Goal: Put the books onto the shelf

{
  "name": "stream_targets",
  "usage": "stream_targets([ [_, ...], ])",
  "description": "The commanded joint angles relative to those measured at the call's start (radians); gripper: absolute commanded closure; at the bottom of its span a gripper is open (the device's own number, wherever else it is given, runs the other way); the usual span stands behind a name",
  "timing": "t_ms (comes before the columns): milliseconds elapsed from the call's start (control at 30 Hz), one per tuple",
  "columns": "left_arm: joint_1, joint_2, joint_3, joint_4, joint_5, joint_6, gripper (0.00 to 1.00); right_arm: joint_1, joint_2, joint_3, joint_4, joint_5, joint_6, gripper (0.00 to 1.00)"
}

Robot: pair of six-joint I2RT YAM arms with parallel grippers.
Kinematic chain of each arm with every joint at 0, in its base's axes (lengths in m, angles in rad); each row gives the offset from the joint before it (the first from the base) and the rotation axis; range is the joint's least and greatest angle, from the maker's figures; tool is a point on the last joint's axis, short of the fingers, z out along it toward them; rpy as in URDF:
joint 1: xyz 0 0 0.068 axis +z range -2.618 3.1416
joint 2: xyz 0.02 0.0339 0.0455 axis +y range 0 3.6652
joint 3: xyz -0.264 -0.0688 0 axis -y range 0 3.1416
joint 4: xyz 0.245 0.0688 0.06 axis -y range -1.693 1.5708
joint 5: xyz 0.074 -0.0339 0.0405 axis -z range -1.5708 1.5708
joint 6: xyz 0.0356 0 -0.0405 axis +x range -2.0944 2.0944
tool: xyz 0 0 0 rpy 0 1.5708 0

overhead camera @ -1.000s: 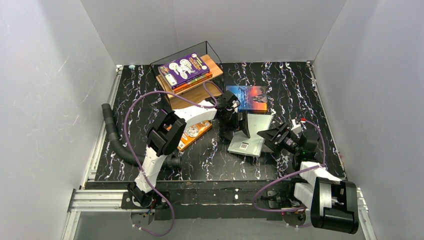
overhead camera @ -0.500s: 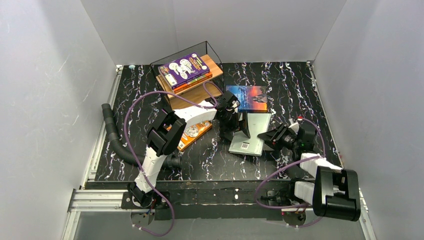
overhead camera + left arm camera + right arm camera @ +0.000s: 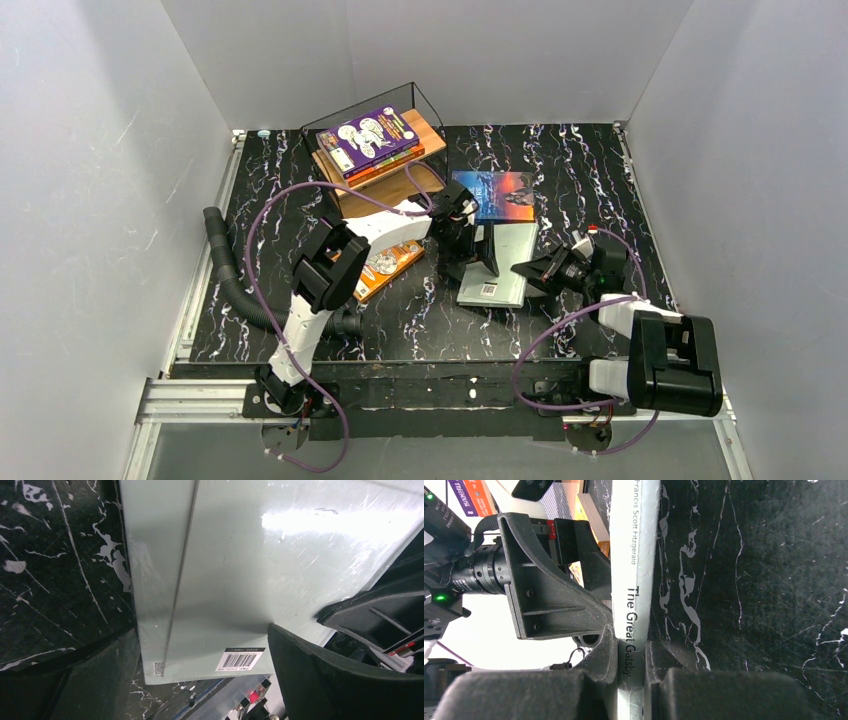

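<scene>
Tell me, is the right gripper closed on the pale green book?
Shut: fingers of the right gripper pinch the pale green book by its spine, one each side.

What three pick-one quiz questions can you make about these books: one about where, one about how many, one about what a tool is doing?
1. Where is the purple book?
A) on top of the shelf
B) on the floor
C) leaning on the wall

2. How many books are off the shelf?
A) one
B) three
C) five

3. What is the right tool doing?
A) hanging open
B) pinching the grey-green book
C) holding the purple book

Answers:
1 A: it tops the stack on the shelf.
2 B: the orange book, the blue book and the grey-green book are down on the table.
3 B: its fingers squeeze the spine.
</scene>
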Motion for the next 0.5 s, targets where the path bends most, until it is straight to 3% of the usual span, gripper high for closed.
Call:
stream_targets([
  [0, -0.037, -0.066, 0.002, -0.167, 0.016, 0.081, 0.04, 0.03, -0.065, 0.091, -0.07, -0.085, -0.039, 0.99],
  [200, -0.035, -0.167, 0.08, -0.401, -0.095, 0.286, 0.02, 0.03, -0.319, 0.104, -0.338, 0.061, -0.12, 0.99],
  [467, -0.034, -0.272, 0.227, -0.643, -0.21, 0.477, 0.02, 0.03, -0.49, 0.137, -0.434, 0.086, -0.063, 0.99],
])
